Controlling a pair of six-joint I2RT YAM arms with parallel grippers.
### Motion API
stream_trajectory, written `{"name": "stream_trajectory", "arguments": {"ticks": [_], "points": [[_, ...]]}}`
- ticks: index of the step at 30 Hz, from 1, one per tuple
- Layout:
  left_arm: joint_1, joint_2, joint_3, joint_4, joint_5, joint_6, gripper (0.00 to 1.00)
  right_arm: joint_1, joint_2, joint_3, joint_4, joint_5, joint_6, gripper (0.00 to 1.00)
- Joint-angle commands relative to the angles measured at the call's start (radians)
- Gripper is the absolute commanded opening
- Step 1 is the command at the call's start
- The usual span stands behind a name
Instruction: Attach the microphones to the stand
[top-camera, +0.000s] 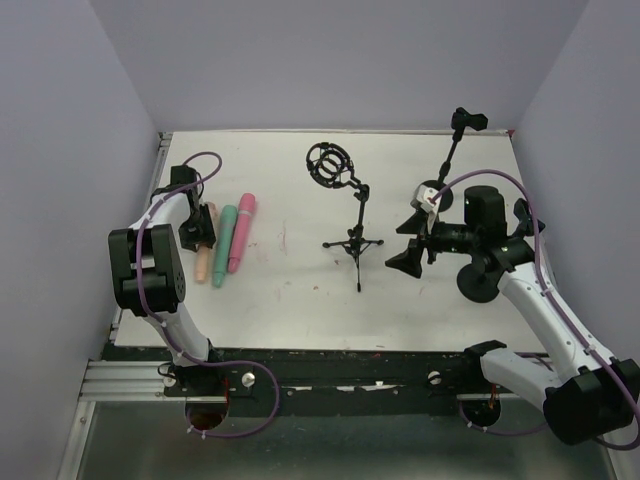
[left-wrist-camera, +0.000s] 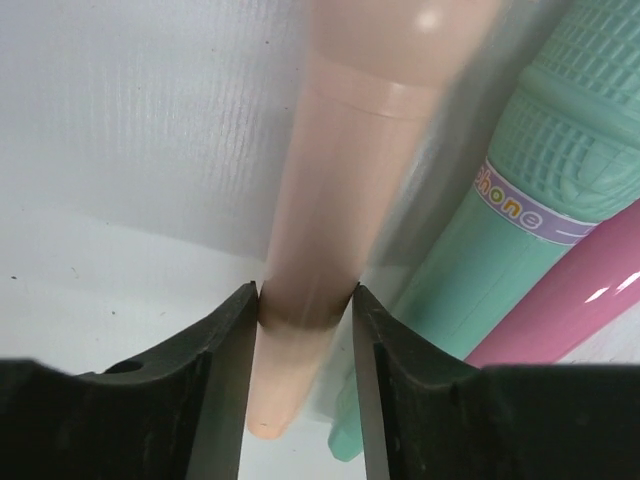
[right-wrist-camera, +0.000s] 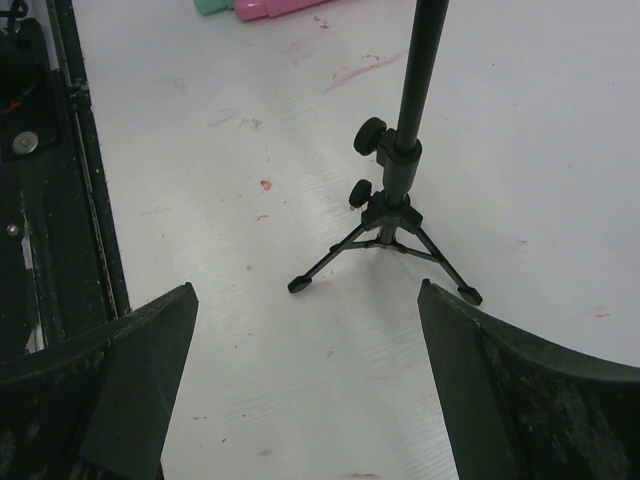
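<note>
Three microphones lie side by side on the white table at the left: peach-beige, teal-green, pink. My left gripper is shut on the peach microphone near its tail end; the teal and pink ones lie just to its right. A black tripod stand with a round shock-mount ring stands mid-table. My right gripper is open and empty, right of the tripod, facing its legs.
A second black stand with a clip on top and a round base stands at the back right, behind my right arm. Grey walls close in the table on three sides. A dark rail runs along the near table edge.
</note>
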Motion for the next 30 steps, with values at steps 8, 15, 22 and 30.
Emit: {"name": "stream_trajectory", "arguments": {"ticks": [8,15,22,30], "points": [[-0.030,-0.022,-0.015,-0.023,0.032,0.004,0.35,-0.007,-0.021,0.033,-0.018,-0.005,-0.011,1.00],[-0.033,-0.024,-0.011,-0.042,0.003,-0.008,0.53,-0.007,-0.021,0.035,-0.022,-0.008,-0.013,1.00],[-0.036,0.015,0.017,-0.065,0.021,-0.006,0.59,-0.007,-0.017,0.033,-0.022,-0.005,-0.014,1.00],[-0.050,0.016,0.012,-0.074,-0.008,-0.011,0.55,-0.008,-0.017,0.039,-0.028,0.000,-0.017,1.00]]}}
